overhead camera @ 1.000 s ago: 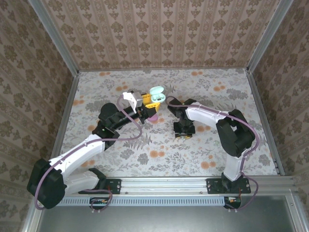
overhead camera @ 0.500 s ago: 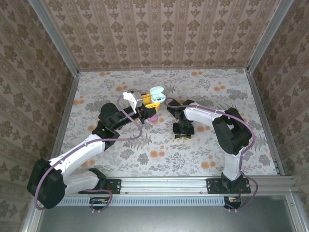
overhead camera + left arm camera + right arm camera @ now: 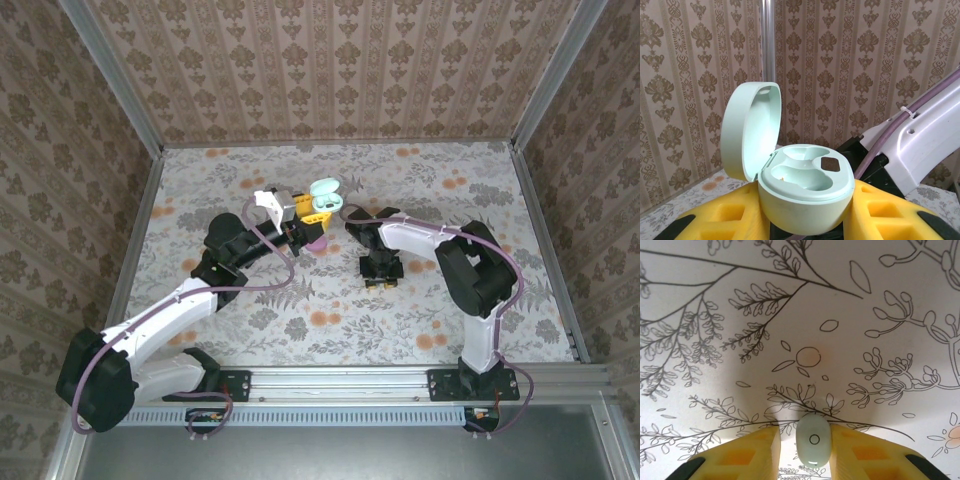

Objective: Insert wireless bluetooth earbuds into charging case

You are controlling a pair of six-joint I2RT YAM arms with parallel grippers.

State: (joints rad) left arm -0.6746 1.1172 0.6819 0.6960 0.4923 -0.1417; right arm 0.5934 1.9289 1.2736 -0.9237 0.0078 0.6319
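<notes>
The left gripper (image 3: 309, 217) clamps the mint-green charging case (image 3: 805, 200), lid open toward 12 o'clock. At 5 o'clock from it, the right gripper (image 3: 806, 450) points down at the table (image 3: 740, 300), its jaws slightly apart astride a pale earbud (image 3: 813, 440), a gap showing at the earbud's 9 o'clock side

- pale mint-green oval charging case (image 3: 805, 197): smooth plastic, matt with a soft sheen, lid and cup alike; a small dark matt patch sits inside the cup;
- small pale mint-green oval earbud (image 3: 813, 440): smooth, glossy plastic with a bright glint;
- yellow pads (image 3: 725, 217) of the left tool (image 3: 802, 202): matt and faintly grainy; foam or moulded plastic, cannot tell which;
- worktop (image 3: 740, 315): flat matt covering printed with flowers; paper or cloth, unclear;
- white arm shell (image 3: 920, 145): smooth, semi-gloss plastic;
- grey frame rail (image 3: 340, 380): dull brushed metal
</notes>
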